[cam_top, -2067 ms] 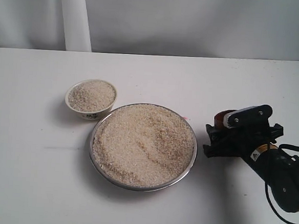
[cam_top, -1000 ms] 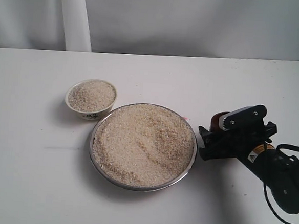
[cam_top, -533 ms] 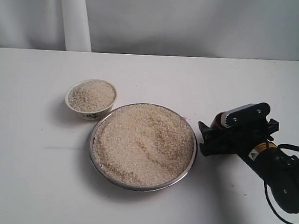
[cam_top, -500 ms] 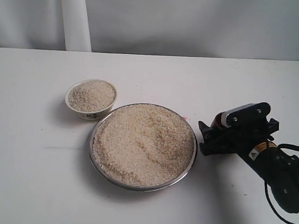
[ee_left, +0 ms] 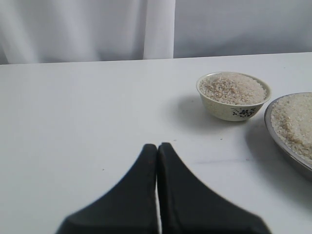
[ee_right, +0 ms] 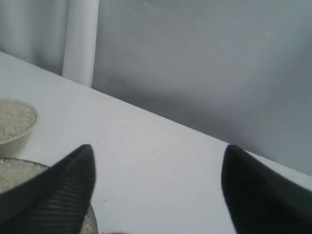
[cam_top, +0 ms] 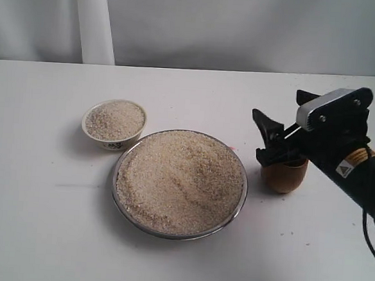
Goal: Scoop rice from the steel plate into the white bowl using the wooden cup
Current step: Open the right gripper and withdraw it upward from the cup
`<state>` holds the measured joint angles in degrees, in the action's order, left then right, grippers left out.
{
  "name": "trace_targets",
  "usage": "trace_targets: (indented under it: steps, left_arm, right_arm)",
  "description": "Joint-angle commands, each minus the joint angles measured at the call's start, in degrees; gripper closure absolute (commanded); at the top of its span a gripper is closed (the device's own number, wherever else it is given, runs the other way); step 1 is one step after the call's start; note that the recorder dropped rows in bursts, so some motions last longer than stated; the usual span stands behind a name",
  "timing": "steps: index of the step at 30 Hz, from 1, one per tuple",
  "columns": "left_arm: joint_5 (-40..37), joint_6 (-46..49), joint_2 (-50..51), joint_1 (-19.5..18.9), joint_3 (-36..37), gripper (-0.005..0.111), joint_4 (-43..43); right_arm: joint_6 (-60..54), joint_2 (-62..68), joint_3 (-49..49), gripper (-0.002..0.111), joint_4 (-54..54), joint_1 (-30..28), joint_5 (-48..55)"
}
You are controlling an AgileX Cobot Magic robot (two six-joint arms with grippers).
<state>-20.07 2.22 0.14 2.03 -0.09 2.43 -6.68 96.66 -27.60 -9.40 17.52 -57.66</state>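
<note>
The steel plate (cam_top: 115, 185) lies mid-table, heaped with rice (cam_top: 179, 180). Behind it to the left stands the white bowl (cam_top: 119, 143), filled with rice (cam_top: 115, 120). The wooden cup (cam_top: 283, 177) stands upright on the table just right of the plate. My right gripper (cam_top: 283, 111) hangs open just above the cup, its fingers pointing up and to the left with nothing between them. Its wrist view shows the fingers wide apart (ee_right: 158, 148), with the bowl (ee_right: 14, 127) and plate edge (ee_right: 7, 176) to one side. The left gripper (ee_left: 157, 145) is shut and empty, short of the bowl (ee_left: 229, 112).
A white table (cam_top: 40, 220) holds everything, with a pale wall and a white post (cam_top: 93, 21) behind. The right arm's black body (cam_top: 365, 178) stretches off to the right of the cup.
My right gripper has risen from low beside the cup to above it. The cup, mostly hidden before, now shows standing upright. Plate, bowl and left gripper are unchanged.
</note>
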Motion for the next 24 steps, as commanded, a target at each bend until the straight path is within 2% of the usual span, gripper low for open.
trace_targets:
  steps: [1,4,10,18,24]
  left_arm:
    - [0.2,-0.2,-0.1,0.3,0.1,0.107,0.0]
    - [0.2,-0.2,-0.1,0.3,0.1,0.107,0.0]
    - [0.2,-0.1,-0.1,0.3,0.1,0.107,0.0]
    - [0.2,-0.1,-0.1,0.3,0.1,0.107,0.0]
    - [0.2,-0.2,-0.1,0.3,0.1,0.107,0.0]
  right_arm:
    - [2.7,-7.9,0.5,0.067,-0.9,-0.3,7.7]
    - [2.7,-13.9,0.5,0.085,-0.9,-0.3,13.2]
    - [4.2,-24.8,0.5,0.108,-0.8,-0.3,21.0]
    - [7.6,-38.8,0.5,0.108,-0.6,-0.3,24.5]
    - [7.6,-44.0,0.5,0.108,-0.6,-0.3,24.8]
